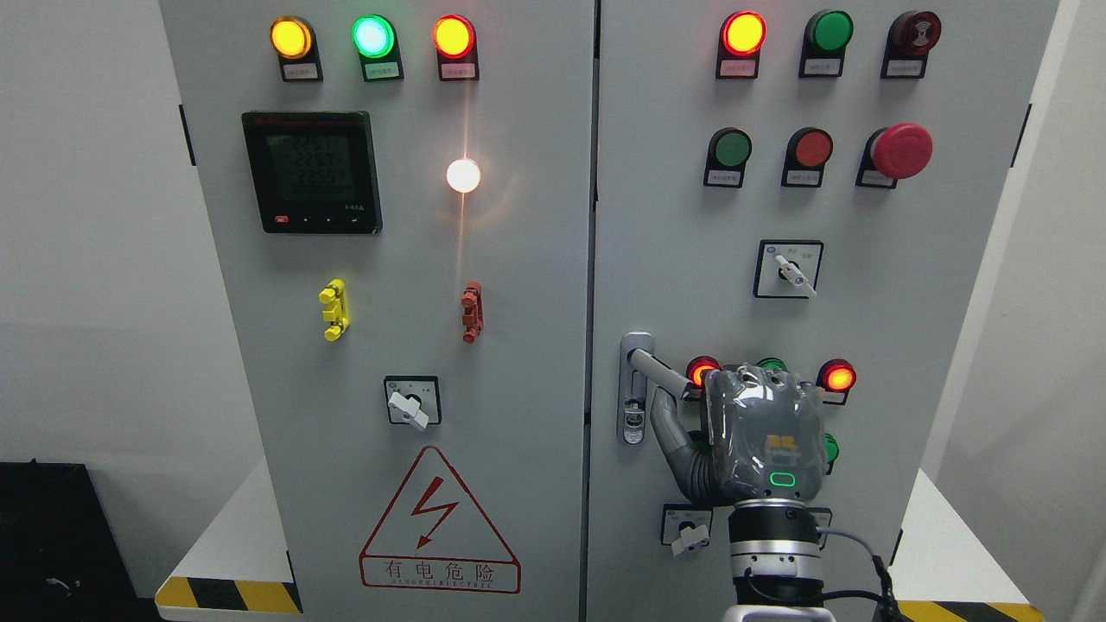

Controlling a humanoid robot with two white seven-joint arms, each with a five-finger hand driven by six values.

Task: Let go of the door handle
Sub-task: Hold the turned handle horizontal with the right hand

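One silver door handle juts out, angled rightward – the right hand beside its tip.

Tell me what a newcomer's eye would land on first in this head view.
Probably the glaring white lamp on the left door, under the lit row of amber, green and red lights. Next, the right hand low on the right door, at the silver door handle, whose lever is swung out. The red mushroom button at upper right also stands out.
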